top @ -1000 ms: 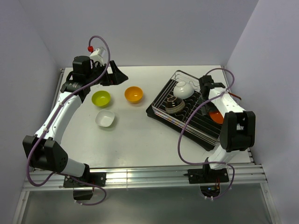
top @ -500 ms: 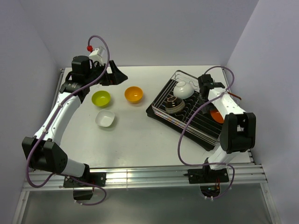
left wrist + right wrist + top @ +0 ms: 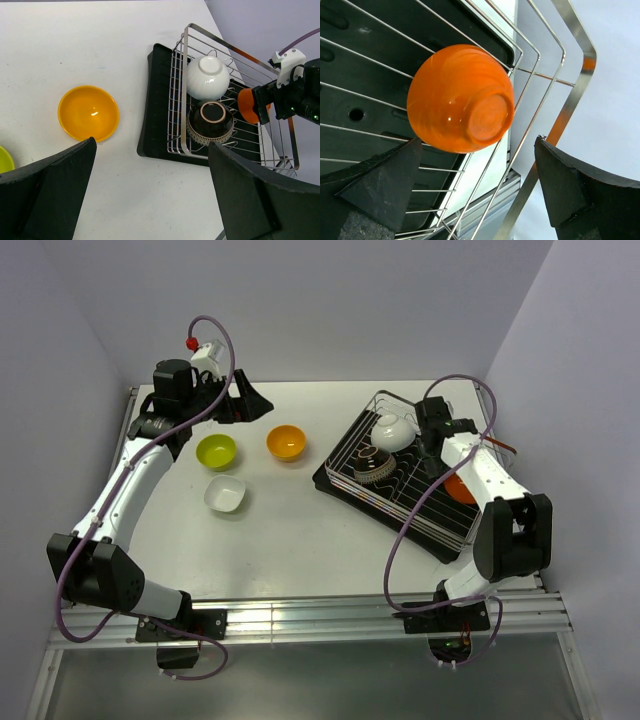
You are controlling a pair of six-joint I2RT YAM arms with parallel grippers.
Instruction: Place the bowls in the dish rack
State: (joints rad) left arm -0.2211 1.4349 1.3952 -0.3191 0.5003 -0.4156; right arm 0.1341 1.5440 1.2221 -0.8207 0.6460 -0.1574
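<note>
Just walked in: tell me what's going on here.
The right gripper hangs open over an orange bowl in the dish rack, near a white bowl and a dark ribbed bowl. The left gripper hovers open by a lime bowl, an amber bowl and a second white bowl on the table.

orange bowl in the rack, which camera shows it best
Right wrist: the orange bowl is large and close, tipped on the dish rack, base showing. Top external shows only a sliver; left wrist, a small part.

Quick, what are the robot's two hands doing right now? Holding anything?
Left gripper: open, holding nothing.
Right gripper: open, not gripping; the orange bowl lies in the rack.
</note>
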